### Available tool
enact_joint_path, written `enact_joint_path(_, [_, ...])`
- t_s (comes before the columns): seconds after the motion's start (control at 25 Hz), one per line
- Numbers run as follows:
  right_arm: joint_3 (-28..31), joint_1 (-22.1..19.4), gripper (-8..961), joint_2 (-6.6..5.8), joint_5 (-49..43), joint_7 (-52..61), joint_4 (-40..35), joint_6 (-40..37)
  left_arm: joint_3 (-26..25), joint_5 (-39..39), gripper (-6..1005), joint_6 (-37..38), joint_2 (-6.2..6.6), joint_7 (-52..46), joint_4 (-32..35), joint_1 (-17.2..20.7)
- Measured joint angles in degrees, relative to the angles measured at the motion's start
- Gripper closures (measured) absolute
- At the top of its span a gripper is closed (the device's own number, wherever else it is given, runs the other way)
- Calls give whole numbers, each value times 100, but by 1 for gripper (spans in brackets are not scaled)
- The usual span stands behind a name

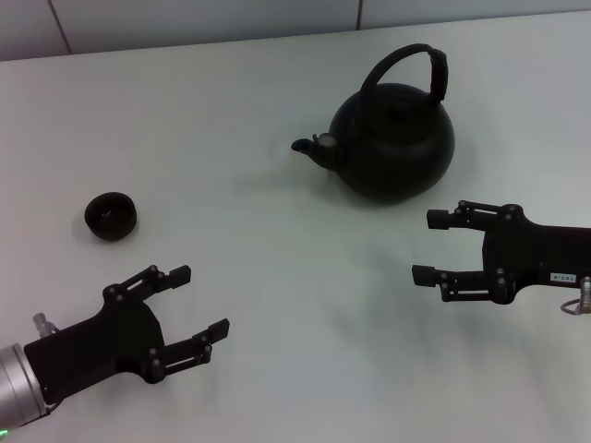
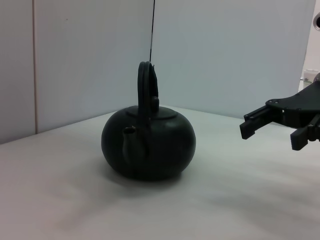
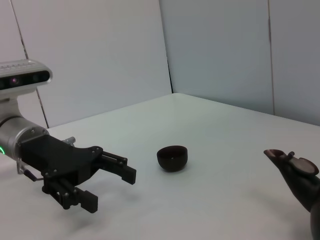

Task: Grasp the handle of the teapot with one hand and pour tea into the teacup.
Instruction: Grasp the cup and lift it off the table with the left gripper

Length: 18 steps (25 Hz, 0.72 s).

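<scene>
The round matte-black teapot (image 1: 395, 140) stands upright at the back right of the white table, spout pointing left; it also shows in the left wrist view (image 2: 149, 145). Its arched handle (image 1: 406, 63) rises over the lid. The small black teacup (image 1: 112, 215) sits at the left, empty as far as I can see; it also shows in the right wrist view (image 3: 172, 157). My right gripper (image 1: 427, 247) is open, low and to the front right of the pot, apart from it. My left gripper (image 1: 199, 301) is open at the front left, nearer than the cup.
The white table (image 1: 277, 240) runs back to a pale panelled wall (image 1: 185, 23). The pot's spout tip (image 3: 292, 162) shows at the edge of the right wrist view.
</scene>
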Motion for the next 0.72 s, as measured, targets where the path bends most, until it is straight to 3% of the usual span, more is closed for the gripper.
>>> enact_joint_path(0.72, [0, -3, 128, 0, 0, 0, -14, 0, -32, 0, 151, 1, 10, -46, 253, 182])
